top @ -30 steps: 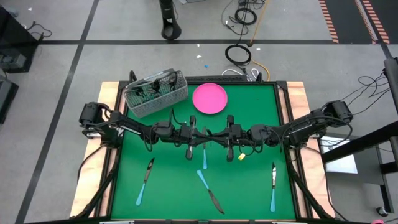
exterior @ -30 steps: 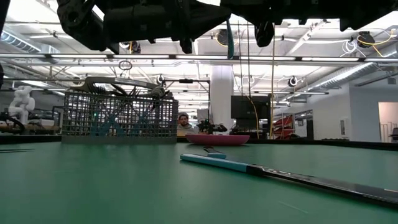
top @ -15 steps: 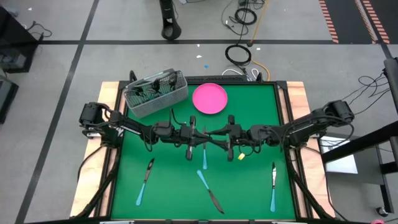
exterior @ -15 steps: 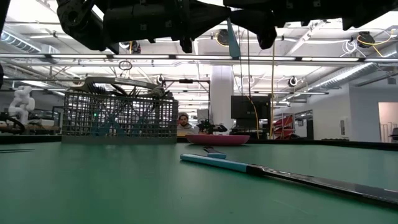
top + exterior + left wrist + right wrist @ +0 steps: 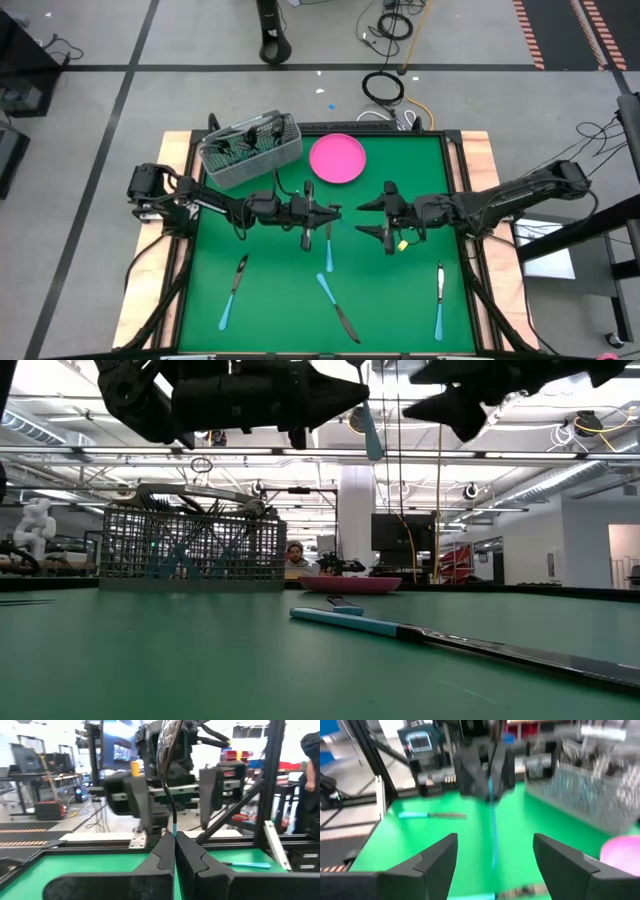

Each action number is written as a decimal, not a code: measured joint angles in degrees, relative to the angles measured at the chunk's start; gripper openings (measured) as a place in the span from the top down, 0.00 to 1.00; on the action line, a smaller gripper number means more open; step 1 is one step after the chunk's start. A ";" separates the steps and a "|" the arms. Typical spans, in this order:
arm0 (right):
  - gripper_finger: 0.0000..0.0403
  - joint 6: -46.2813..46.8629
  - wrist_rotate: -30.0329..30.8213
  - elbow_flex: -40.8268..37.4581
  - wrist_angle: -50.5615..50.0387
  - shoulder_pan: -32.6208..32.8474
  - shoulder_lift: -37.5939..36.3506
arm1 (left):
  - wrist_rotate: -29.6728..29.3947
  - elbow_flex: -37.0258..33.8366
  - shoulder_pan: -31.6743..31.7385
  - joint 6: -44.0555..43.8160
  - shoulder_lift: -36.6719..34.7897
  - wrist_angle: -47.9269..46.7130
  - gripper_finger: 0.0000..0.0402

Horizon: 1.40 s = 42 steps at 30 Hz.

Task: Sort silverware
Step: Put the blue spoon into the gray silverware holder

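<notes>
green covers the surface [image 5: 400, 290] you are working over, and above its middle your left claw [image 5: 332, 212] is pinched tight on a blue-handled spoon [image 5: 167, 750]. in the left wrist view the 2 dark fingers [image 5: 165, 855] meet on the blue handle and the metal bowl stands up above them. in the low view the same piece hangs off that claw well above the surface.

your right claw [image 5: 372, 217] hovers just beside it, facing it, with its fingers [image 5: 432, 857] spread wide and nothing between them. the 2 claws are apart, not touching.

4 more pieces lie flat on the surface: a fork [image 5: 328, 252] just below the left claw, a knife [image 5: 232, 292] toward the left front, a knife [image 5: 337, 306] at the middle front, and another piece [image 5: 438, 300] at the right front, whose type you cannot tell from here. all have light blue handles.

the grey wire basket [image 5: 250, 150] sits at the far left corner with utensils in it, and the pink plate [image 5: 337, 158] lies just beside it.
</notes>
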 joint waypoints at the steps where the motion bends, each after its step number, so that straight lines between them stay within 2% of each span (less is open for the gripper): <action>1: 0.38 1.15 -0.01 0.00 -2.35 0.18 -0.78 | -0.29 0.00 0.36 0.08 -0.42 -0.73 1.00; 5: 0.38 3.14 2.42 0.00 -7.81 2.14 -2.53 | -3.49 -0.02 1.53 1.06 -2.27 -5.13 1.00; 10: 0.38 4.51 9.93 -0.05 -11.93 5.88 -2.66 | -5.39 -0.04 3.58 2.39 -3.93 -6.11 1.00; 13: 0.38 5.59 13.05 -2.33 -10.65 8.13 -2.52 | -7.85 -0.02 5.45 2.50 -5.84 -7.86 1.00; 17: 0.38 7.10 15.20 -8.91 -2.86 9.93 -2.04 | -13.32 -0.02 8.54 2.78 -10.22 -13.11 1.00; 23: 0.38 11.92 15.16 -16.93 6.85 9.49 -2.26 | -26.80 -0.02 14.88 5.94 -17.54 -23.33 1.00; 31: 0.38 12.09 14.69 -18.29 10.60 9.51 -2.30 | -32.30 -2.03 25.55 1.97 -19.40 -26.41 1.00; 36: 0.38 12.87 13.04 -18.29 8.95 9.73 -2.30 | -39.26 -4.74 26.59 -0.64 -22.21 -28.01 1.00; 42: 0.38 13.51 12.04 -18.29 8.37 9.73 -2.28 | -39.49 -6.54 27.60 -3.48 -22.43 -29.12 1.00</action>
